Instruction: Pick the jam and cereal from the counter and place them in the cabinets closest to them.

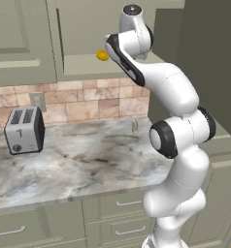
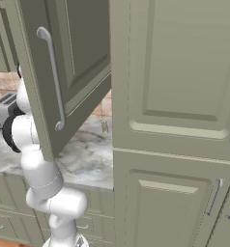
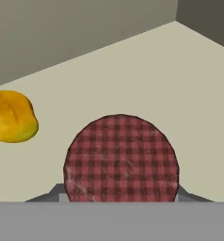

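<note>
Up top, gripper: reaching inside the cabinets; in the hand view its tips are hidden at the bottom edge behind the jam, so I cannot tell how wide the jaws stand or whether they grip the jar.
Jam: red checked lid faces the hand camera, round and close, low in the middle of that view; it sits over the pale shelf floor, whether resting on it or lifted I cannot tell.
Shelf contents: a yellow-orange fruit lies on the same floor, beside the jam and apart from it; from the left base view the fruit shows towards the back of the shelf next to the arm.
Cabinet door: swung open, bar handle towards the right base camera.
Counter: marbled top below the cabinets.
Toaster: grey, standing at the counter's left by the tiled wall.
</note>
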### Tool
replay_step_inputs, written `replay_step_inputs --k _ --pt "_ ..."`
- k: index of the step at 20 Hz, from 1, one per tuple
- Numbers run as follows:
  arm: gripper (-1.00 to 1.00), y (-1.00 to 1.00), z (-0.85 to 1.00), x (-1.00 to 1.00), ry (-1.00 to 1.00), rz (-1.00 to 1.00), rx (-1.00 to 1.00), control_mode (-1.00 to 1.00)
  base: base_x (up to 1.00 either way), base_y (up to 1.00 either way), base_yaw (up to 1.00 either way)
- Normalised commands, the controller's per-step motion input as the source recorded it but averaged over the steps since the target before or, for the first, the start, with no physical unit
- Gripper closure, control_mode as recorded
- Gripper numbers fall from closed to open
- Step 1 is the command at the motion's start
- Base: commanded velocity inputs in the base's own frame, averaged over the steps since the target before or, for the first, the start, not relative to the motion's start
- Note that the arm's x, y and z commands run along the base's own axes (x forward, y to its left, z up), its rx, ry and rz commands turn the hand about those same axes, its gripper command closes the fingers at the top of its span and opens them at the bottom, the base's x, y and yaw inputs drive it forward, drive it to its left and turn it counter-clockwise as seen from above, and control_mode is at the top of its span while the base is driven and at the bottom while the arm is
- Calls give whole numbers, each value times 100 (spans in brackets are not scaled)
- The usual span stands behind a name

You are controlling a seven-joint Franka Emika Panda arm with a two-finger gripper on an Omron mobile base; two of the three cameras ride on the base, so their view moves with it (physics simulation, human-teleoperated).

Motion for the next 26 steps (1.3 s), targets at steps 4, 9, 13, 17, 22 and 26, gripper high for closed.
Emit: replay_step_inputs --k 4,9,13,17,22,26 --pt "100 0 2 53 5 0 2 -100 0 0 0" --pt "-100 1 0 44 3 0 0 -100 0 0 0" --pt "-100 0 0 15 1 -1 0 -100 0 0 0" --pt "-100 1 0 -17 2 0 0 -100 0 0 0" --pt "-100 12 0 -39 7 1 -5 -100 0 0 0" --pt "-100 25 -2 -65 10 8 -11 -100 0 0 0"
